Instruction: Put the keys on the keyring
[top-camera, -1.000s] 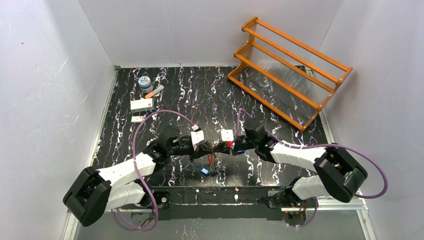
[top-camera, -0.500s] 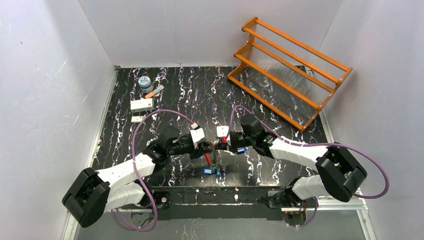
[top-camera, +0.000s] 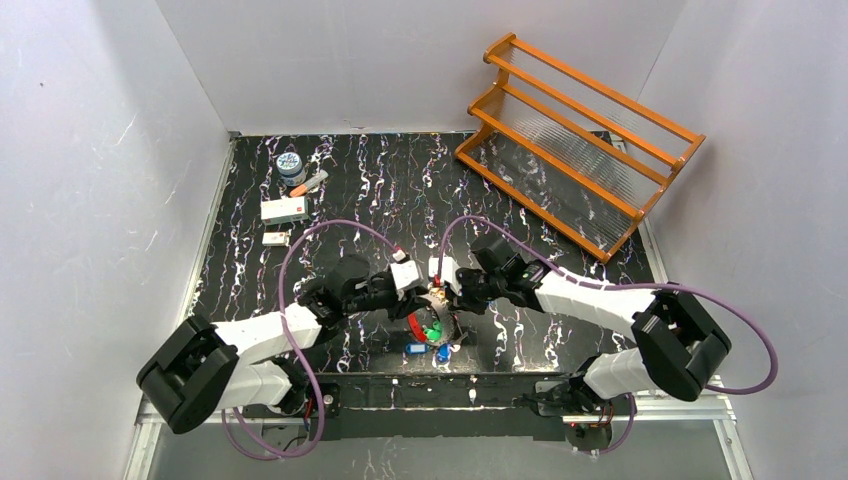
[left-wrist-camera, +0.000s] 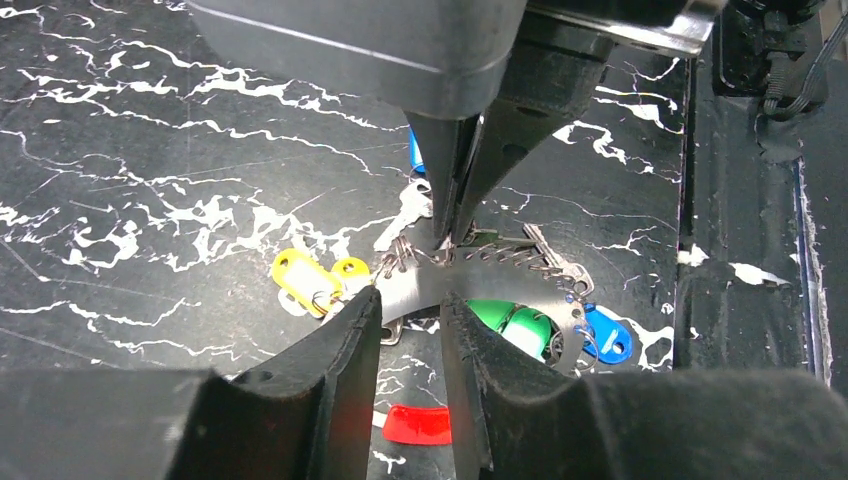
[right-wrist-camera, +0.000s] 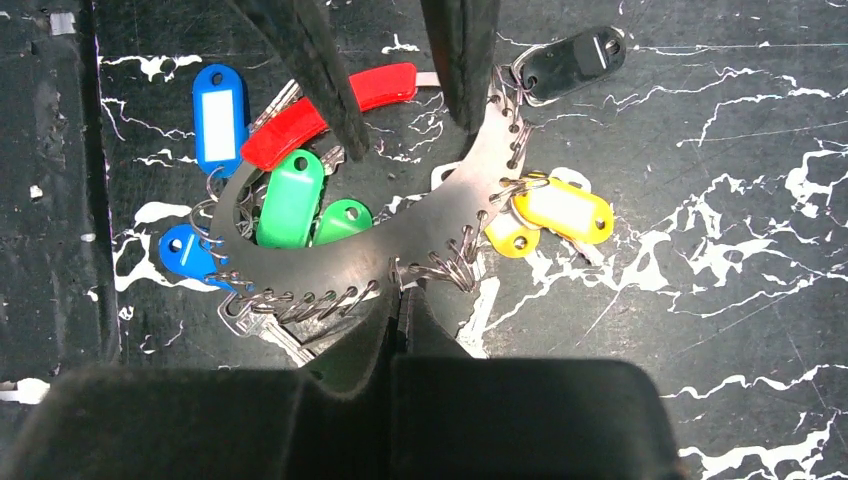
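Observation:
The keyring (right-wrist-camera: 400, 240) is a curved silvery band lying on the black marbled table, hung with small wire rings. These carry red (right-wrist-camera: 330, 100), blue (right-wrist-camera: 218, 105), green (right-wrist-camera: 290, 200), yellow (right-wrist-camera: 565, 210) and black (right-wrist-camera: 570, 60) tags and silver keys (right-wrist-camera: 270, 335). My right gripper (right-wrist-camera: 398, 290) is shut on the band's outer edge. My left gripper (left-wrist-camera: 410, 300) is open, its fingertips at the band's (left-wrist-camera: 490, 280) inner edge opposite the right fingers (left-wrist-camera: 455, 190). A silver key (left-wrist-camera: 405, 215) lies beyond. In the top view both grippers (top-camera: 418, 292) (top-camera: 445, 292) meet above the bunch (top-camera: 435, 330).
An orange wooden rack (top-camera: 580, 140) stands at the back right. A small jar (top-camera: 291, 165), a white box (top-camera: 284, 209) and a small card (top-camera: 274, 239) sit at the back left. The table's near edge (left-wrist-camera: 740, 200) is close to the bunch.
The right gripper has moved lower. The bunch of tags now lies spread out under both grippers.

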